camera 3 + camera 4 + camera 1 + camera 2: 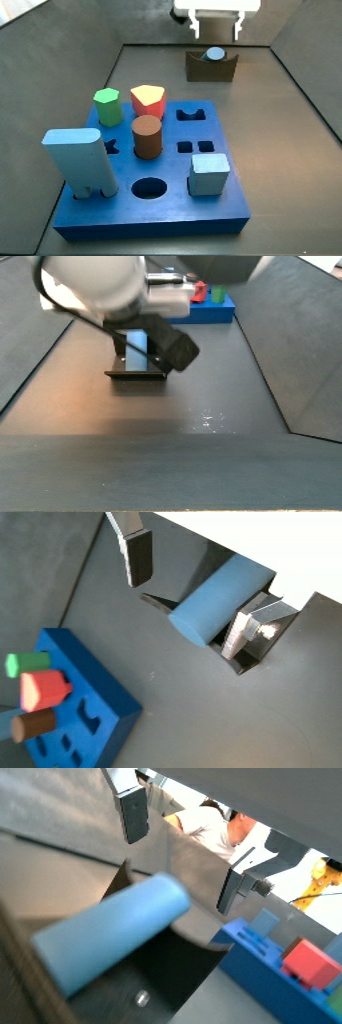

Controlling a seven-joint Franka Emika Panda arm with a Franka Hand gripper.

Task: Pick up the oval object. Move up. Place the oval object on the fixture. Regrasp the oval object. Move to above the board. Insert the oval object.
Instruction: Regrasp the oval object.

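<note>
Item: the oval object (214, 54), lying in the notch of the fixture (211, 68) at the far end of the floor, one rounded end facing the board (160, 205). Tool: gripper (217, 27), fingers (135, 554) spread and empty, poised just above and behind the peg, its plates straddling the peg's long axis in both wrist views. Surroundings: board well apart with its brown cylinder (146, 138) and other pegs; I judge nothing blocks a straight descent to regrasp.

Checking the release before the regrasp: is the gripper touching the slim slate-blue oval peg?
Apart. In a side view the gripper, open, sits above the oval peg, which rests in the dark notched fixture, a gap between them.
</note>
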